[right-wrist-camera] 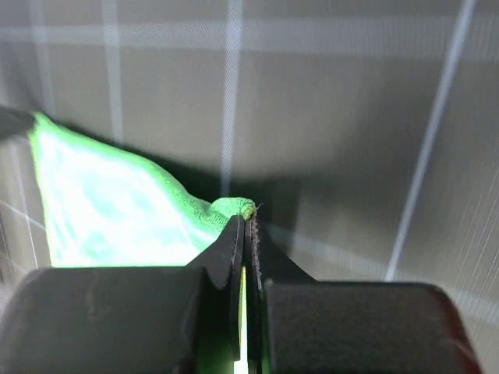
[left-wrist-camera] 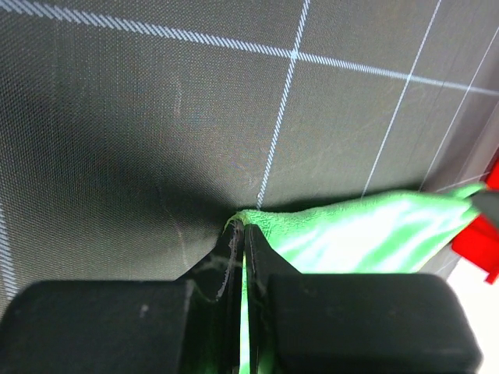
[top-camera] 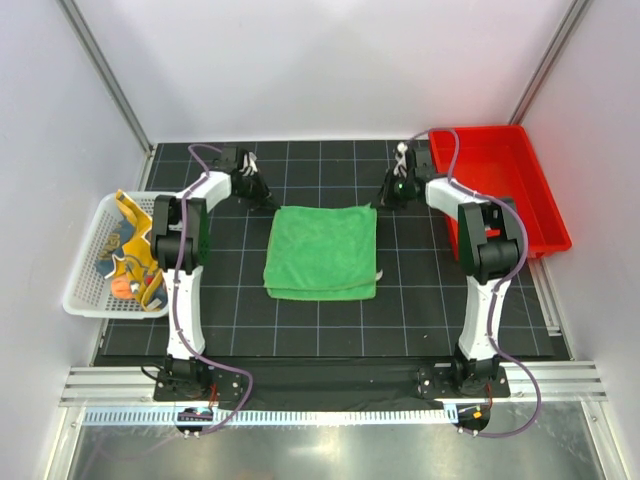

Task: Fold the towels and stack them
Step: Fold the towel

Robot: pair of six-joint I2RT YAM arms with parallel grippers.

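Observation:
A green towel (top-camera: 322,250) lies folded flat in the middle of the black grid mat (top-camera: 230,320). My left gripper (top-camera: 266,199) is down at its far left corner, jaws shut on that corner of the green towel (left-wrist-camera: 374,234); the left gripper (left-wrist-camera: 240,226) shows cloth pinched at its tips. My right gripper (top-camera: 386,198) is shut on the far right corner. In the right wrist view a small bunch of the green towel (right-wrist-camera: 101,202) pokes out above the right gripper (right-wrist-camera: 248,218). Two more towels lie crumpled together in a white basket (top-camera: 85,300): a yellow-orange one (top-camera: 138,262) and a patterned one, hard to tell apart.
The white basket sits over the mat's left edge, next to the left arm. A red bin (top-camera: 500,190) stands at the back right, close behind the right arm's elbow. White walls enclose the table on three sides.

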